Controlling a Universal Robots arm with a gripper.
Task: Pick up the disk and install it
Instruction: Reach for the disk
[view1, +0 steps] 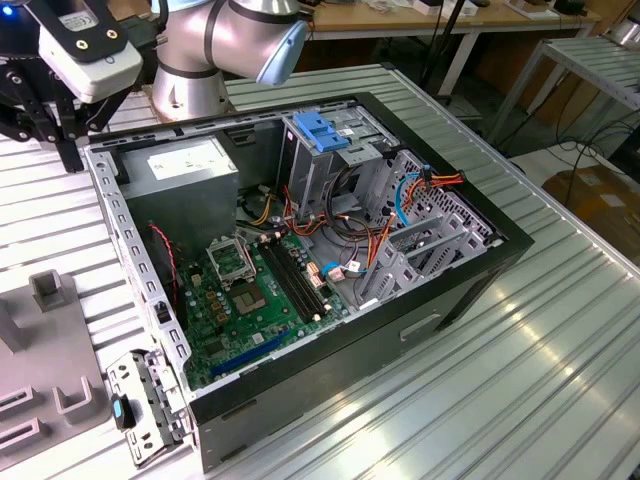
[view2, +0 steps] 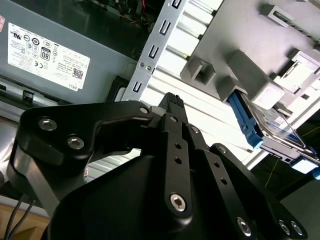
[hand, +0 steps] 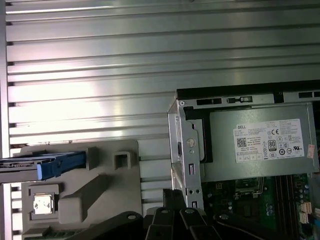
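The disk (hand: 45, 165) is a flat silver drive with a blue side rail. It stands on edge in a slot of the grey fixture (hand: 102, 182), and in the second wrist view the disk (view2: 272, 125) leans there beside grey blocks. My black gripper (view2: 172, 100) hangs above the ribbed table between the fixture and the corner of the open computer case (view1: 330, 250). In the exterior view the gripper (view1: 60, 140) is at the far left, beyond the case's back corner. It is apart from the disk.
A grey power supply box (hand: 260, 145) with a white sticker sits in the case corner nearest the gripper. A drive bay with a blue latch (view1: 325, 130) stands deeper inside. A loose metal cage (view1: 140, 410) lies by the case's front corner. The ribbed metal table (view1: 520, 380) surrounds everything.
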